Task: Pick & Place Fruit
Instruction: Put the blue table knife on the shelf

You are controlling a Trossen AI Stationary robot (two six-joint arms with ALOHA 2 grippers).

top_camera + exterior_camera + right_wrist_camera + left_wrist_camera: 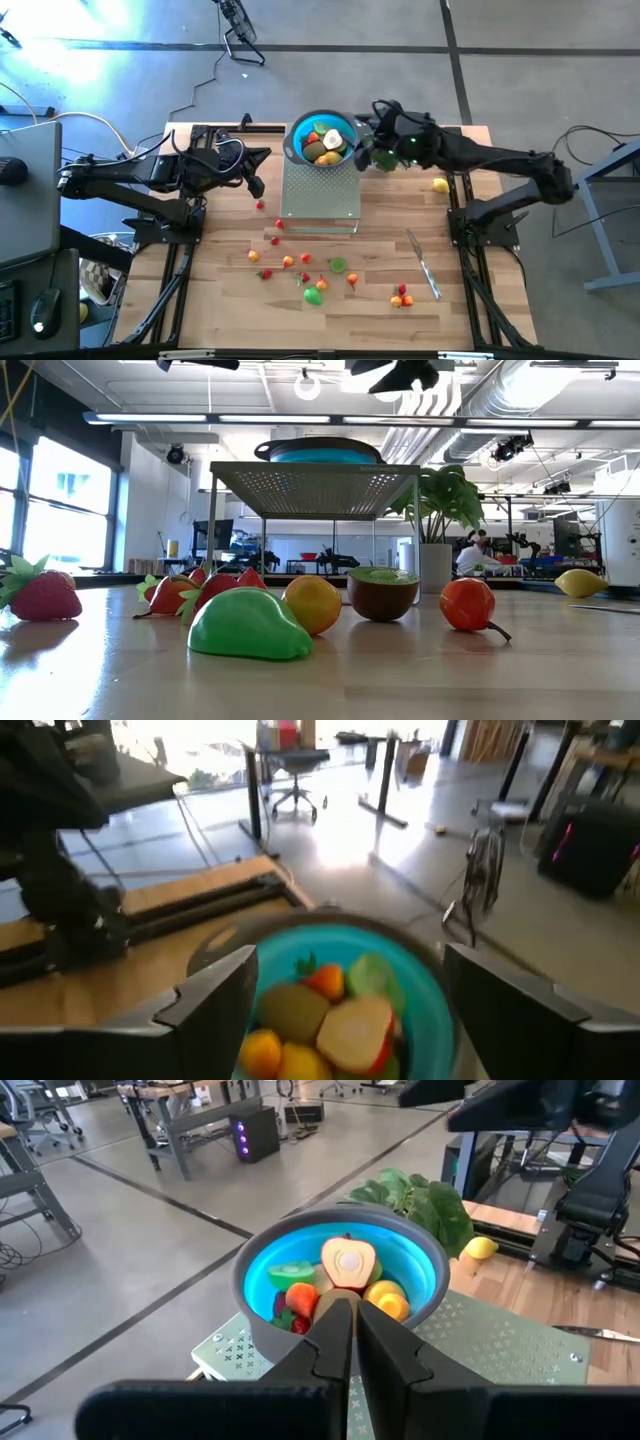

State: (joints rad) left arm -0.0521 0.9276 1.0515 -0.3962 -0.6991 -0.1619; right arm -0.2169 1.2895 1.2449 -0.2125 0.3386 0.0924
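Observation:
A blue bowl (322, 138) stands on a perforated metal stand (320, 195) at the table's far middle. It holds several toy fruits (345, 1275), among them a halved apple. Several more fruits lie on the wooden table toward its near edge, such as a green pear (314, 296) (250, 625) and strawberries. A lemon (440, 184) lies to the right. My right gripper (363, 137) (348, 960) hangs open just above the bowl's right rim with nothing between its fingers. My left gripper (260, 160) (355, 1330) is shut and empty, left of the bowl and pointing at it.
A leafy green plant (383, 158) stands right of the bowl, under my right arm. A slim silver knife (425, 265) lies on the table's right part. Black arm frames run along both table sides. Bare wood shows between the stand and the scattered fruit.

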